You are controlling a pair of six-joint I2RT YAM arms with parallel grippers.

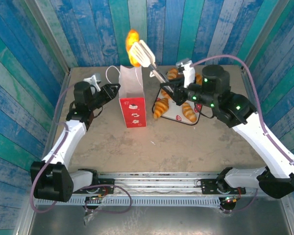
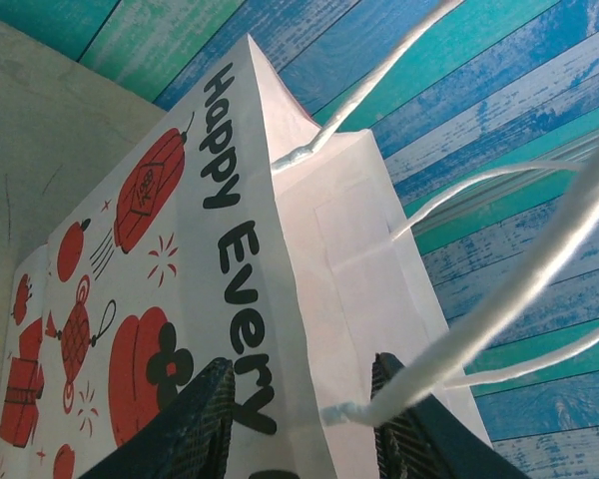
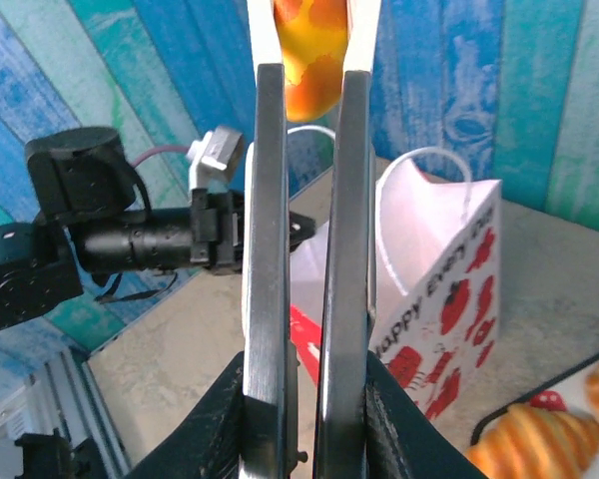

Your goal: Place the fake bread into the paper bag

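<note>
Roughly by size: matte, speckled surface [image 1: 186, 142]; upright white paper bag [image 1: 132, 100] with red print and thin cord handles; flat tray [image 1: 175, 115] carrying ridged, glossy croissants [image 1: 161, 106]. The right jaws squeeze flat-bladed tongs [image 3: 270, 200], which pinch one glossy orange fake bread [image 3: 314, 45] aloft by the bag's open top. The left jaws stand part-open astride the bag's upper corner; clamping undeterminable.

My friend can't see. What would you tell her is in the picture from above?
The right gripper holds tongs pinching an orange toy pastry above the paper bag. The left gripper is closing on the bag's edge, and more pastries lie on a tray beside it.
</note>
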